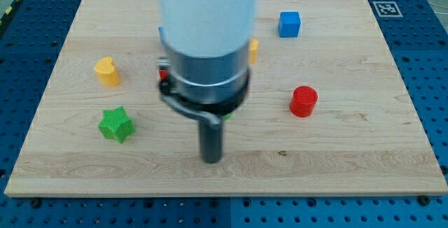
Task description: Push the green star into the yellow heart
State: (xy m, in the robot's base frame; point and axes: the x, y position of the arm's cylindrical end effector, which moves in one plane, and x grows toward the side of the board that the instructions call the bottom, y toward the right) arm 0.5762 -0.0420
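Note:
The green star (pixel 115 124) lies on the wooden board (pixel 336 158) at the view's left, below the yellow heart (pixel 107 72). The two are apart, with a gap of bare wood between them. My tip (pixel 211 159) is at the bottom middle of the board, well to the right of the star and slightly lower. It touches no block. The arm's white and grey body hides the middle of the board above the tip.
A red cylinder (pixel 304 101) stands at the right. A blue cube (pixel 289 24) sits at the top right. A yellow block (pixel 253 50) and a small red piece (pixel 164 75) peek out from behind the arm. Blue perforated table surrounds the board.

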